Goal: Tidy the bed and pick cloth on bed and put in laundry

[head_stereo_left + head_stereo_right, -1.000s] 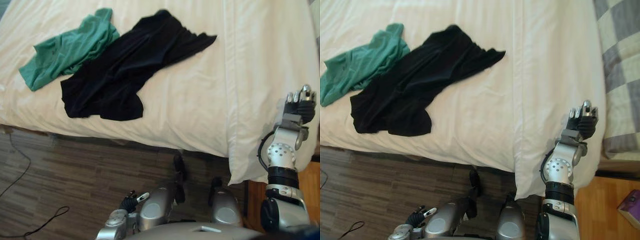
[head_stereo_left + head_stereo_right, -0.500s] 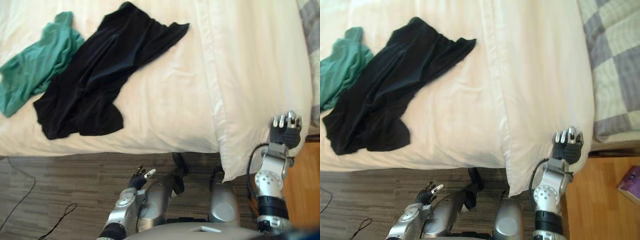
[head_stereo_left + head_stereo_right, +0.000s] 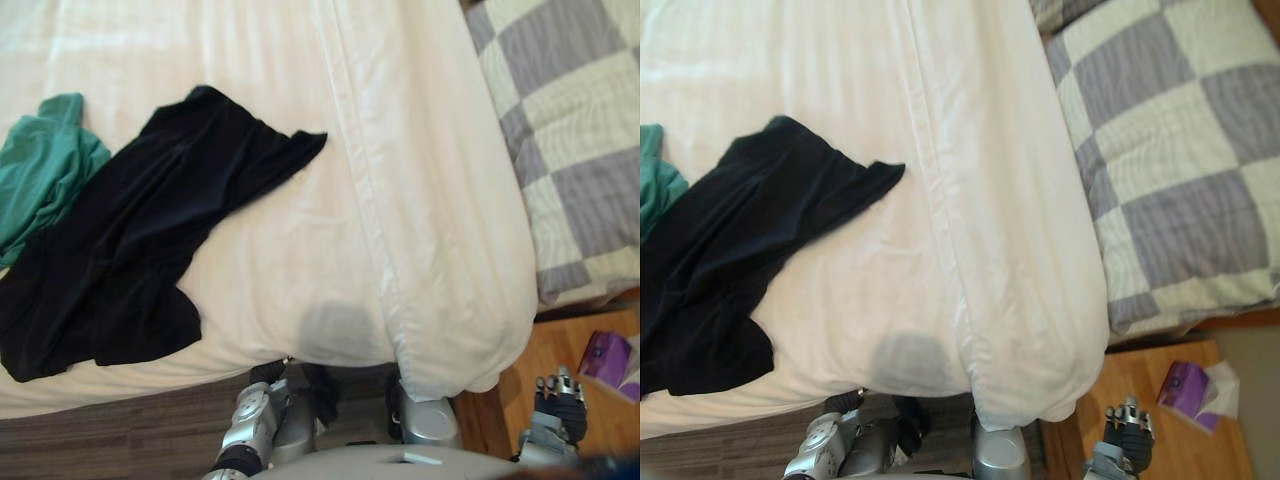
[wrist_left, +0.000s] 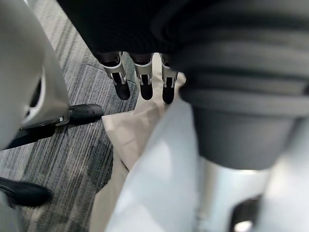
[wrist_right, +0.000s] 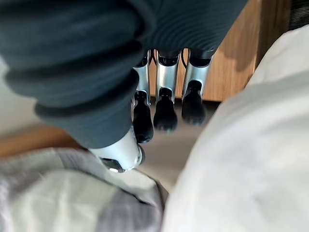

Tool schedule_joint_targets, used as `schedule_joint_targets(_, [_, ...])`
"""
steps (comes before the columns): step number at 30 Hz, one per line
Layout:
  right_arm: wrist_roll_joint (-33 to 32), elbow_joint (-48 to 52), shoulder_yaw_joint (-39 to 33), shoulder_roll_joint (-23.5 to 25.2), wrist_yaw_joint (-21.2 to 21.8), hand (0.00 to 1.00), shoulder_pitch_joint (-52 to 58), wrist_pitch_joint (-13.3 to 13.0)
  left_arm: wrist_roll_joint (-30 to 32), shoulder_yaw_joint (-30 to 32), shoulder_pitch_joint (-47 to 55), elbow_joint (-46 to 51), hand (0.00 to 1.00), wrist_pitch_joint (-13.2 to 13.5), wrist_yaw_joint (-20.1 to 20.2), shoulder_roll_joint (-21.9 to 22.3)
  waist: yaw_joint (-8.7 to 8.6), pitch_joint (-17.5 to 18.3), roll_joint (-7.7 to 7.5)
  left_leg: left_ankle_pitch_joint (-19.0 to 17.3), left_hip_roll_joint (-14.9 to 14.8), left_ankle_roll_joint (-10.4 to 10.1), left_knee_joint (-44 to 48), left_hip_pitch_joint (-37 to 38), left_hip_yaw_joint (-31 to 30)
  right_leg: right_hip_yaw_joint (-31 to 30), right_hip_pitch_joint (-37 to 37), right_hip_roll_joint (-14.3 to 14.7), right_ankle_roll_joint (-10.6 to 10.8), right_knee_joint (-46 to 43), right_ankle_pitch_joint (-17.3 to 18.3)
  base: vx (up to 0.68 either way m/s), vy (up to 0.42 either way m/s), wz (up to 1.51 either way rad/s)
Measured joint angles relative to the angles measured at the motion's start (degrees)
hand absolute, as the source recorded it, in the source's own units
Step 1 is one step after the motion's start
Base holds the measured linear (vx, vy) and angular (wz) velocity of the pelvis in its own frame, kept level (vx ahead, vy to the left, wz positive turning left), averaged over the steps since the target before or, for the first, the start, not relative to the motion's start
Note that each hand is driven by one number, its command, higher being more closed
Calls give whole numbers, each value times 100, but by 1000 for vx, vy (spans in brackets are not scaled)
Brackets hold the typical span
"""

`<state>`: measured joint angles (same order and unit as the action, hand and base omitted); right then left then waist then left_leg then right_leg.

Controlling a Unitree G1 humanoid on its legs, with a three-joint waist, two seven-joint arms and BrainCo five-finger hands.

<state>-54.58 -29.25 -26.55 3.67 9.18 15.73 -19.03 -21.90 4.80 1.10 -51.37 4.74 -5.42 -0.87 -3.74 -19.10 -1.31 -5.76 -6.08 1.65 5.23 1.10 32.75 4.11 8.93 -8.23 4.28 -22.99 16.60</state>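
A black cloth (image 3: pixel 140 230) lies spread and crumpled on the white bed (image 3: pixel 300 60), reaching towards its near edge. A green cloth (image 3: pixel 40 170) lies bunched just beyond it, at the left. My right hand (image 3: pixel 558 405) hangs low beside the bed's near right corner, over a wooden nightstand, with relaxed fingers (image 5: pixel 165 104) holding nothing. My left hand (image 4: pixel 145 79) is down below the bed's near edge, over the floor and the hanging sheet (image 4: pixel 145 145), its fingers straight and empty. Both hands are well away from the two cloths.
A grey-and-cream checked pillow (image 3: pixel 570 120) lies to the right of the white duvet (image 3: pixel 450 280). On the wooden nightstand (image 3: pixel 1170 445) sits a purple packet (image 3: pixel 1185 385) with white tissue. Dark wood floor (image 3: pixel 120 440) runs along the bed's near side.
The camera has swung to the right, so the cloths sit further left and the checked pillow has come in. My right hand has dropped from the duvet's corner to beside the nightstand.
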Motion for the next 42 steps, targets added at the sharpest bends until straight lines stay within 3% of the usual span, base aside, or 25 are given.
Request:
schedule_joint_targets(1, [330,-87,6,6,-47,0,25,26,-1,20,24,1,0,-34,0,-31,2,63,-70,-22,45,-79,0,32,-15,2,-64,-61,-32,368,-334,146,-181,60])
schedule_joint_targets(2, [922,-340,9,9,-94,0,31,98,5,57,52,-89,0,-80,-1,-66,-11,168,-75,-152,68,-332,-34,121,-100,17,-161,-158,80,519,-499,123,-160,49])
schedule_joint_targets(5, [2327,-1010,45,-112,-111,0,-11,224,67,27,229,-193,0,-196,25,-68,22,373,210,-12,-83,-609,-391,464,-248,318,-529,62,56,634,-511,98,-140,33])
schedule_joint_targets(10, [3431,-1788,256,-484,-48,0,-38,528,316,-246,536,-282,0,-436,53,-311,28,844,149,128,-93,-655,-655,681,-486,525,-970,165,26,1150,-636,39,-52,14])
schedule_joint_targets(15, [3920,-2478,261,-713,300,0,-156,948,497,-244,574,-445,0,-566,270,-478,107,1005,-2,203,-48,-609,-690,796,-568,626,-1501,195,50,1972,-1034,-28,11,7])
schedule_joint_targets(19, [4265,-2655,272,-735,383,0,-321,1278,575,-229,575,-476,0,-578,302,-460,113,1017,16,215,30,-591,-728,840,-641,608,-1553,175,39,2086,-1088,-113,6,0])
schedule_joint_targets(22, [4360,-2816,524,-856,415,0,-455,1573,647,-214,527,-506,0,-522,242,-439,111,987,21,-115,-121,-523,158,538,-659,682,-1557,21,58,1815,-995,-132,3,6])
schedule_joint_targets(24, [4358,-2893,699,-958,410,0,-454,1810,800,-247,466,-503,0,-437,234,-415,99,889,172,-338,-234,-455,718,364,-817,803,-1520,-64,86,1435,-821,-153,1,28])
schedule_joint_targets(26, [4343,-2930,693,-915,409,0,-450,1985,807,-235,467,-503,0,-407,261,-406,87,863,120,-515,-228,-431,878,330,-894,825,-1407,-202,57,1118,-614,-158,41,21])
schedule_joint_targets(28, [4326,-2909,634,-902,407,0,-451,2089,788,-183,492,-471,0,-315,306,-413,64,858,110,-791,-440,-389,1613,94,-992,786,-1343,-314,61,866,-442,-125,67,7])
schedule_joint_targets(29, [4330,-2913,540,-967,411,0,-456,2121,702,-175,543,-443,0,-190,319,-421,-15,853,101,-964,-870,-408,2224,-84,-1140,730,-1313,-452,216,656,-315,-80,96,-2])
schedule_joint_targets(30, [4334,-2940,434,-1002,412,0,-456,2128,606,-167,569,-442,0,-124,353,-426,-29,854,101,-976,-1085,-423,2397,-131,-1193,656,-1271,-514,270,553,-277,-100,223,-15])
schedule_joint_targets(32, [4350,-3124,-84,-1224,408,0,-458,2076,99,-146,628,-426,0,227,422,-450,-86,858,111,-968,-1885,-433,2650,-271,-1363,414,-952,-830,538,76,-130,-76,400,-26])
schedule_joint_targets(33, [4370,-3173,-213,-1284,411,0,-459,2050,-20,-152,644,-407,0,291,439,-463,-147,860,116,-967,-2060,-432,2678,-316,-1370,393,-898,-915,631,8,-120,-23,514,2])
schedule_joint_targets(34, [4513,-3317,-513,-1365,399,0,-442,2047,-197,-206,643,-455,0,356,541,-466,-260,864,147,-890,-2296,-690,2604,-349,-1266,427,-897,-1107,824,0,-189,17,594,31])
schedule_joint_targets(35, [4586,-3379,-736,-1372,392,0,-355,2044,-237,-274,616,-489,0,335,642,-454,-331,882,183,-775,-2293,-1205,2435,-374,-1234,483,-937,-1273,911,56,-277,49,833,51])
schedule_joint_targets(36, [4587,-3501,-1152,-1258,296,0,-262,2034,-249,-427,427,-595,0,293,809,-482,-305,863,114,-785,-2036,-1591,2589,-451,-1297,528,-1057,-1625,988,183,-522,94,883,37])
schedule_joint_targets(37, [4576,-3693,-1390,-1116,179,0,-253,2052,-240,-431,274,-635,0,212,933,-579,-235,832,-20,-1002,-1764,-1514,2785,-460,-1238,432,-1142,-1932,916,250,-959,76,777,24])
schedule_joint_targets(38, [4577,-3815,-1457,-952,126,0,-240,2078,-232,-470,232,-699,0,150,1054,-650,-194,853,-5,-1237,-1594,-1361,2903,-508,-1216,447,-1042,-2069,369,240,-1536,85,763,1])
schedule_joint_targets(39, [4588,-3813,-1341,-739,176,0,-211,2095,-367,-461,302,-713,0,93,1221,-640,-181,907,101,-1365,-1489,-1159,2871,-519,-1103,661,-823,-2097,-600,150,-2105,78,749,9])
schedule_joint_targets(41, [4760,-3817,-1022,-442,231,0,-173,2142,-836,-434,414,-662,0,-72,1399,-651,-156,905,77,-1327,-1303,-938,2556,-403,-946,1116,-687,-1921,-167,-393,-1536,138,610,17])
schedule_joint_targets(42, [4872,-3825,-868,-379,200,0,-175,2138,-1215,-424,459,-596,0,-219,1491,-666,-139,913,88,-1201,-1123,-757,2142,-267,-849,1435,-658,-1595,27,-540,-1238,216,441,13])
